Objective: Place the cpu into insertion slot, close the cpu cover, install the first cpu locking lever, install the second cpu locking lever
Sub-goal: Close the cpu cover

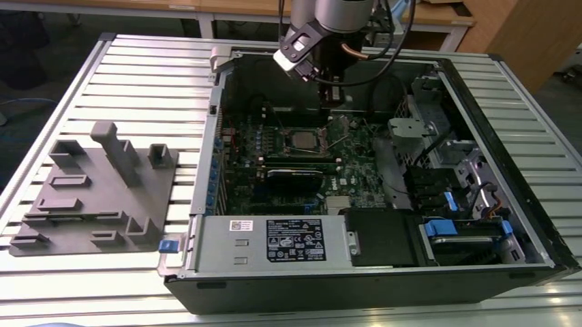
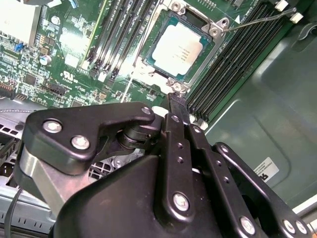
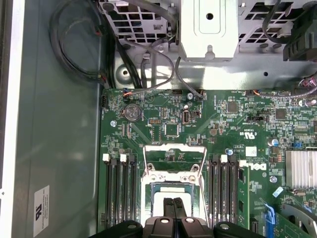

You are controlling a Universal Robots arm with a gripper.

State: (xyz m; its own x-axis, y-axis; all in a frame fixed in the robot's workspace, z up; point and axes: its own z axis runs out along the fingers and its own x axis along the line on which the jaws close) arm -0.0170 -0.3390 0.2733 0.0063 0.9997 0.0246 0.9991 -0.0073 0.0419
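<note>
A small square chip, the cpu, lies flat in the insertion slot on a green motherboard, its pale metal top facing up inside the slot's silvery rim. Just beside one corner of the slot, in the second wrist view, are the tips of the black gripper. Its jaws are drawn together with at most a sliver between them, and they hold nothing. Whether the tips touch the rim cannot be told. A thin wire lever sticks out from another corner of the slot, slanting across a bank of long black memory slots. The motherboard sits in an open black computer case lying on its side on a slatted metal tabletop. Wooden desks stand behind the tabletop. The arm reaches down into the far end of the case. Inside, a silver power supply with a label fills the near edge. Drive bays with blue tabs sit toward the exterior view's right. In the first wrist view, dark cables loop along the case wall near a perforated metal cage, and a finned heat sink stands on the board. On the tabletop, at the exterior view's left of the case, rests a grey moulded tray with raised blocks.
</note>
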